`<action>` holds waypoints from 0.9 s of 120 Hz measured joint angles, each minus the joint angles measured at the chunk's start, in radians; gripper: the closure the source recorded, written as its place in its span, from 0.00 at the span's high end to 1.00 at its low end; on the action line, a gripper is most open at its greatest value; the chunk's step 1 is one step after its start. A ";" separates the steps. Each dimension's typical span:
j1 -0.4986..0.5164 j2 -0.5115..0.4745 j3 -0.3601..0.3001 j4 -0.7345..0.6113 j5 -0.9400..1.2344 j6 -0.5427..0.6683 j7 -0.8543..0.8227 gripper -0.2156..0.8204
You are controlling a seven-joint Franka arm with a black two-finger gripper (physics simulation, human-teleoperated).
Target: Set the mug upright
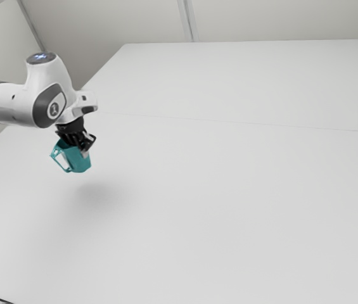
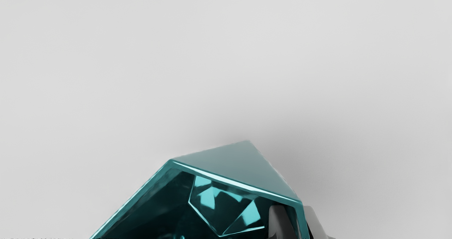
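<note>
Pincer was narrow, clamped on the wall of the mug, one finger inside, one outside. Mug hung just below it, mouth toward pincer, long axis leaning, handle toward the exterior view's left. Table lay farther below, apart. Likely needed: axis squared, then base-first lowering.

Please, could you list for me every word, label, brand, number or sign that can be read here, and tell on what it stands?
Dark round cap on top of the white robot arm: a small blue-lit mark, too small to read.
Dark grey oval joint cover on the arm's side: a pale round mark, too small to read surely.
Teal faceted mug: no text on the faces that show.
</note>
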 joint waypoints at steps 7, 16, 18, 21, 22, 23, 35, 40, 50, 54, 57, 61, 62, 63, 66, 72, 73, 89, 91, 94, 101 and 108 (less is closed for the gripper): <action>-0.033 -0.007 -0.006 -0.023 0.010 0.021 -0.080 0.05; -0.063 -0.014 -0.022 -0.049 0.018 0.041 -0.180 0.04; -0.067 -0.016 -0.027 -0.053 0.019 0.044 -0.201 0.04; -0.073 -0.017 -0.034 -0.060 0.021 0.049 -0.232 0.04; -0.075 -0.017 -0.037 -0.063 0.021 0.050 -0.242 0.04; -0.076 -0.018 -0.039 -0.066 0.022 0.051 -0.253 0.04; -0.077 -0.034 -0.068 -0.110 0.025 0.063 -0.373 0.04; -0.065 -0.041 -0.079 -0.128 0.026 0.066 -0.421 0.04; -0.028 -0.055 -0.093 -0.159 0.027 0.070 -0.510 0.04; -0.013 -0.058 -0.098 -0.167 0.027 0.071 -0.544 0.04; -0.006 -0.059 -0.101 -0.172 0.027 0.071 -0.568 0.04; 0.000 -0.058 -0.102 -0.176 0.027 0.072 -0.599 0.04; 0.001 -0.057 -0.103 -0.177 0.027 0.072 -0.606 0.04; 0.001 -0.056 -0.103 -0.178 0.027 0.072 -0.614 0.04; 0.002 -0.052 -0.104 -0.179 0.027 0.073 -0.636 0.04; 0.000 -0.039 -0.105 -0.181 0.027 0.075 -0.677 0.04; 0.000 -0.037 -0.105 -0.181 0.027 0.076 -0.683 0.04; -0.006 0.005 -0.112 -0.180 0.026 0.093 -0.776 0.04; -0.007 0.010 -0.113 -0.179 0.026 0.095 -0.787 0.04; -0.007 0.017 -0.115 -0.179 0.026 0.099 -0.801 0.04; -0.012 0.034 -0.116 -0.179 0.026 0.109 -0.834 0.04; -0.015 0.046 -0.116 -0.179 0.026 0.119 -0.863 0.04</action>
